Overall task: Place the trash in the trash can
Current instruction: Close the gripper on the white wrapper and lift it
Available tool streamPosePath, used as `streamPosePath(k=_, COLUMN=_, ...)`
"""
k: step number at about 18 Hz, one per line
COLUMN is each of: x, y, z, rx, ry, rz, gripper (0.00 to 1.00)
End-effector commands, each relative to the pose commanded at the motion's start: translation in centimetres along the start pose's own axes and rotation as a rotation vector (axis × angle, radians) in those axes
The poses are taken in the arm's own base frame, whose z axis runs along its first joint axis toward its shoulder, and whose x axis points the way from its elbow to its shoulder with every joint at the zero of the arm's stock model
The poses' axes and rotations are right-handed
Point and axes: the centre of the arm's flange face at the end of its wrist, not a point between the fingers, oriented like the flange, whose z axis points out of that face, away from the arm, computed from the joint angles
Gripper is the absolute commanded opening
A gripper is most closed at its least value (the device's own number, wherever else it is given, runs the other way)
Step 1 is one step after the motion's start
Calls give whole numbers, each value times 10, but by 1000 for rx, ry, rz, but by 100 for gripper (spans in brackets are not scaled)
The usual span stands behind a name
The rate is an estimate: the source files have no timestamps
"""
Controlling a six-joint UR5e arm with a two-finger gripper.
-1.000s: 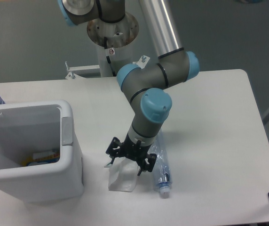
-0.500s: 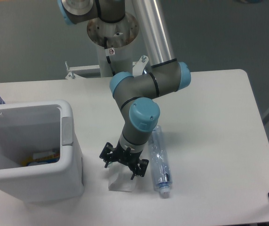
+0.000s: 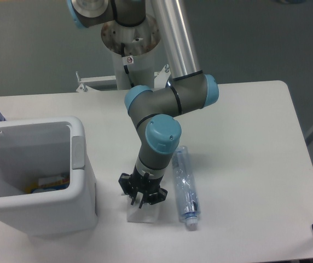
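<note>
- My black two-finger gripper (image 3: 141, 195) sits low at centre frame, right on top of the flat crumpled white wrapper (image 3: 143, 212); I cannot tell how wide it is.
- The crushed clear plastic bottle (image 3: 185, 187) lies on the white desk (image 3: 244, 142) just right of it.
- The large white boxy plastic trash can (image 3: 41, 174) stands at lower left.

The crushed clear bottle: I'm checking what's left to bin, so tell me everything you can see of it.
The crushed clear bottle lies flat on the white table, lengthwise towards the camera, its capped end nearest the front edge. It looks like thin transparent plastic, dented, with a bluish label near the cap. It sits just right of the white wrapper and the gripper, beside the arm's wrist. Nothing grips it; it does not touch the wrapper.
</note>
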Motion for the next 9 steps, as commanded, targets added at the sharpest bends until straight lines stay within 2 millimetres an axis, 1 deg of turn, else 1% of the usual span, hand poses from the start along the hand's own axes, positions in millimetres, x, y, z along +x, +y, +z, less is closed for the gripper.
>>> streamPosePath(k=4, x=-2, y=-7, z=-8, rx=16, ry=-10, rz=4, gripper=0)
streamPosePath(k=6, x=-7, y=-15, z=-23, rx=45, ry=-26, rz=-8, gripper=0)
streamPosePath(k=7, x=-8, y=-21, z=-35, rx=65, ry=-38, rz=-33, gripper=0)
streamPosePath(k=9, x=-12, y=-31, z=-49, rx=93, ry=-52, rz=-99, gripper=0)
